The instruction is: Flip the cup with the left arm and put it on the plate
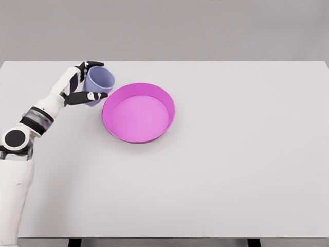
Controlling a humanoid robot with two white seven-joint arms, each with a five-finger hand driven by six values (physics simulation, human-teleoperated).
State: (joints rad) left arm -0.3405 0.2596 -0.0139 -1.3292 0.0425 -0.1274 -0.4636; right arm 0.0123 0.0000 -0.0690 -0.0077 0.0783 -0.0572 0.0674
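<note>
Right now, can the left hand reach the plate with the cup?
Probably yes. The left hand grips the cup just left of the plate, and nothing lies between them. The plate looks empty, so the way seems free.

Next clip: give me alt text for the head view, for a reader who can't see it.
The robot's left hand grips a lavender cup, roughly upright with its opening facing up, just left of a pink plate on a white table. The plate holds nothing, and the right arm is out of view.
</note>
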